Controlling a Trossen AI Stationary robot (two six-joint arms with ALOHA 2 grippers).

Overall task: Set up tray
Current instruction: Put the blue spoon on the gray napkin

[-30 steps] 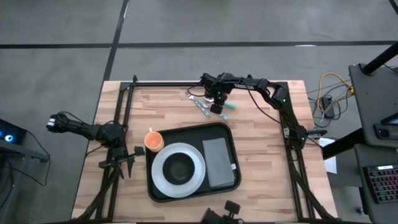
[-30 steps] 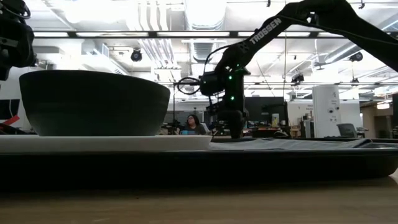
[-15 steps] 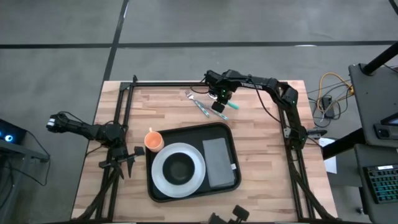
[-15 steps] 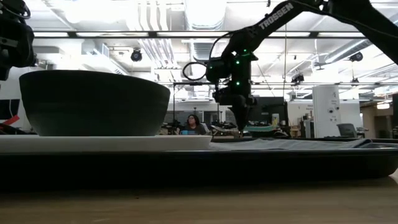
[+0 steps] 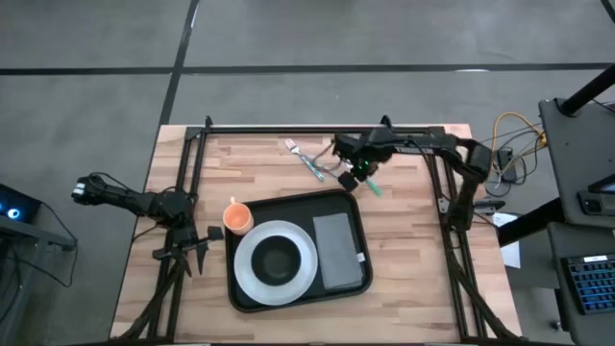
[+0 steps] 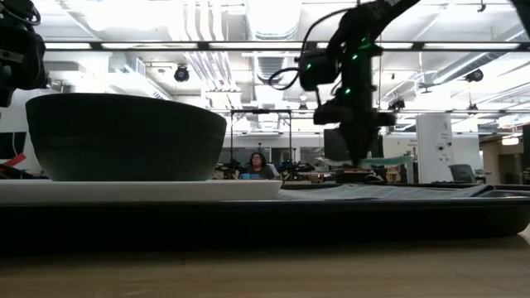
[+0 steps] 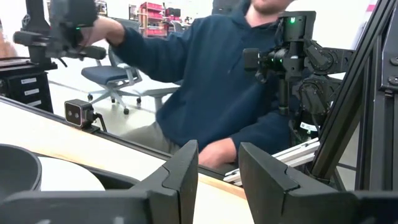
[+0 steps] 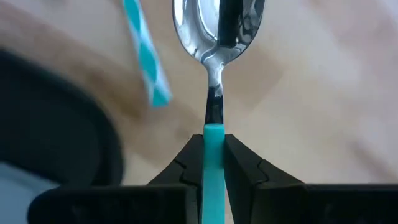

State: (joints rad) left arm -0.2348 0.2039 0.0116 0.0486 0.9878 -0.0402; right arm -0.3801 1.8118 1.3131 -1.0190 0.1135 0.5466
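My right gripper [image 5: 358,174] is above the table's far middle, beyond the black tray [image 5: 352,207], and is shut on a teal-handled spoon [image 8: 217,28]. The low view shows this gripper [image 6: 356,157] raised with the spoon [image 6: 368,162] level beneath it. On the tray rest a white plate [image 5: 252,279] carrying a black bowl [image 5: 276,259], and a grey napkin [image 5: 336,252]. An orange cup [image 5: 237,217] stands by the tray's far left corner. My left gripper [image 7: 219,180] is open, waiting at the table's left edge [image 5: 197,252]. My right gripper pinches the spoon's teal handle [image 8: 213,140] between its two fingers, close to where the handle meets the metal neck. The fingers come from above, pointing down. The spoon is lifted clear of the table and sits about level, its bowl [image 8: 219,25] sticking out past the fingertips.
A fork and another teal-handled piece [image 5: 307,160] lie on the wood at the far middle; that teal handle [image 8: 144,59] also shows beside the spoon. A person in a blue hoodie [image 7: 211,81] sits at the table's near side. Bare wood lies right of the tray.
My right gripper has risen from the cutlery pile and moved toward the table's right and a little nearer, carrying the teal-handled spoon. The spoon has been lifted clear of the table; the fork and the other teal piece have stayed put.
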